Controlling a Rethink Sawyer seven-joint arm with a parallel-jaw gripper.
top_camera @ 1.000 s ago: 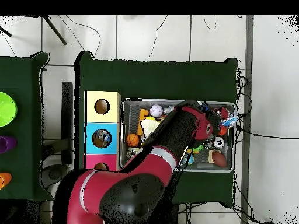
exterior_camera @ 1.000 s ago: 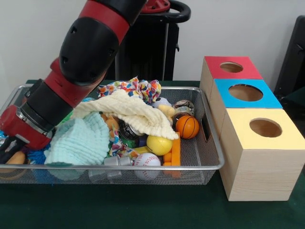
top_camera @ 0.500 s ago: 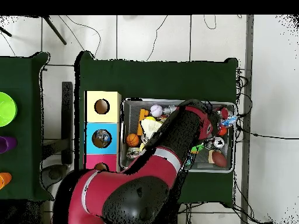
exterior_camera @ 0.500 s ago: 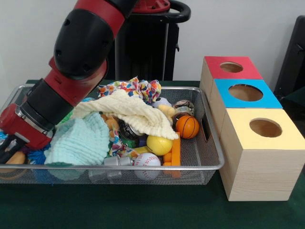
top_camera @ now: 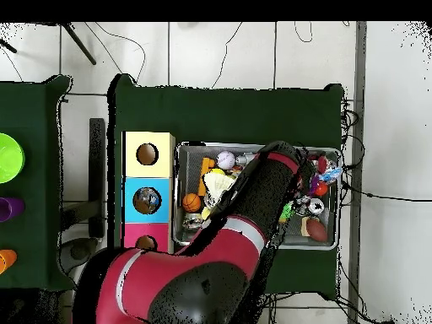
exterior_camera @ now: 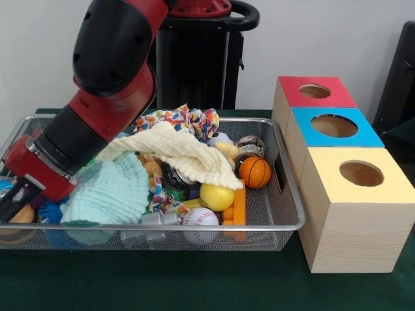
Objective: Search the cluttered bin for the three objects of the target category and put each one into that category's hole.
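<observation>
**Arm low at one end of the bin, search step under way**

While the gripper (exterior_camera: pixel 11 202) sits at the left end of the wire bin (exterior_camera: pixel 285 227) in the front view, only a dark tip shows below the red wrist; I cannot tell whether its fingers are spread, pressed together or pinching anything. From overhead, the arm covers the middle of the bin.

Contents visible in the front view:
- cream cloth (exterior_camera: pixel 175 152) draped over the middle of the pile
- mint cloth (exterior_camera: pixel 110 191) beside the wrist, toward the front wall
- patterned cloth (exterior_camera: pixel 181 120) at the back
- orange basketball (exterior_camera: pixel 255 172), yellow ball (exterior_camera: pixel 216 197), baseball (exterior_camera: pixel 199 219), all at the right end, near each other
- an orange-brown rounded thing (exterior_camera: pixel 23 214) just beside the gripper tip; kind unclear

Three boxes stand just beside the bin on the right: red-topped box (exterior_camera: pixel 314 91), blue-topped box (exterior_camera: pixel 334 126), yellow-topped box (exterior_camera: pixel 360 173), each with a round hole.

Judgement: the target category is not stated. If it is balls, three lie exposed at the end opposite the gripper. The step in hand looks like searching or reaching at the near-left corner; no delivery to a hole has begun. The overhead view shows something inside the blue hole, identity unclear.

Next move calls for: a clear view of what is between the fingers, a lift free of the bin wall, then travel across the cloths to the correct hole.
</observation>
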